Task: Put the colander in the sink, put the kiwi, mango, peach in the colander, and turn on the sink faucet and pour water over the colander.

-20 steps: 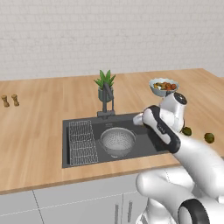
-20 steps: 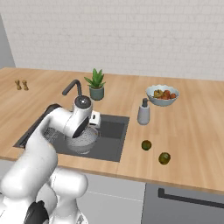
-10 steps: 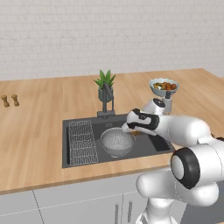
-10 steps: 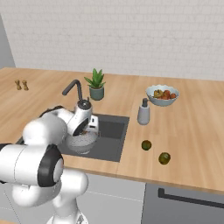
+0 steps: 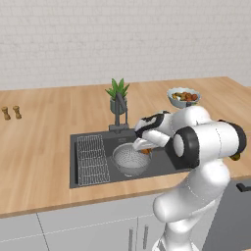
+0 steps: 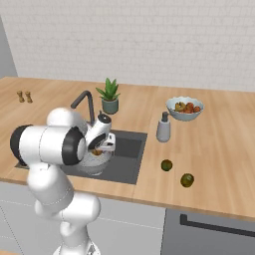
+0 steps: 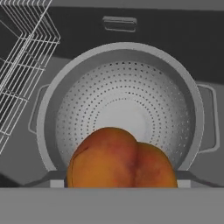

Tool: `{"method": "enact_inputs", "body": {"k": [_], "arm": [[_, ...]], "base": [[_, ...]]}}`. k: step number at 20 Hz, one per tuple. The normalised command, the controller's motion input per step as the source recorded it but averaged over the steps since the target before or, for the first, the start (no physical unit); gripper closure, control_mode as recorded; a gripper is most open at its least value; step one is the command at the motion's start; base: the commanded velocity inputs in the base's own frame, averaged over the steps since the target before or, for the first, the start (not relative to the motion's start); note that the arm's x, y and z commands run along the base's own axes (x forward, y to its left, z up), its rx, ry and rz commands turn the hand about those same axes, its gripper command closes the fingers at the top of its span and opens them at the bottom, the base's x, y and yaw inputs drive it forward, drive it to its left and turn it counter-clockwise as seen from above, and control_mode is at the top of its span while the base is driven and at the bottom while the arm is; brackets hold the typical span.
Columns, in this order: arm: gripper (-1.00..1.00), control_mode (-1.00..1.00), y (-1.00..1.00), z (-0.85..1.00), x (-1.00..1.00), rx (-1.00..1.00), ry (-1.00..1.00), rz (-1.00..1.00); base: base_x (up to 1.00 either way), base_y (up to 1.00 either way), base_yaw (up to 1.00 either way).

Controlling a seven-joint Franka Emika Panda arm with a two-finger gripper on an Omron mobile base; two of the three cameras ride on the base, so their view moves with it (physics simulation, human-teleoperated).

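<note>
The grey perforated colander stands in the dark sink, right of the wire rack. My gripper hangs just above the colander's near rim, shut on the orange-red peach. The peach hides most of the fingers. Two greenish fruits, the kiwi and the mango, lie on the counter right of the sink; which is which I cannot tell. The dark faucet stands behind the basin, and no water is running.
A green potted plant stands behind the faucet. A grey soap dispenser is at the sink's right edge. The pale blue fruit bowl sits further right. Two small shakers stand at the far left.
The arm has swung from the right side of the sink to over the colander, lowering toward its rim. The jaws have kept the same width.
</note>
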Motion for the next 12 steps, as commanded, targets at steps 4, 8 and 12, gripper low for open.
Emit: {"method": "enact_inputs", "body": {"k": [4,8,12], "arm": [[1.00,-1.00,0.23,-0.50,0.28,0.00,0.04,0.04],[1.00,-1.00,0.13,-0.57,0.31,0.00,0.05,0.03],[1.00,-1.00,0.01,-0.54,0.23,0.00,0.03,0.04]], "base": [[0.00,0.00,0.00],[0.00,0.00,0.00],[0.00,0.00,0.00]]}}
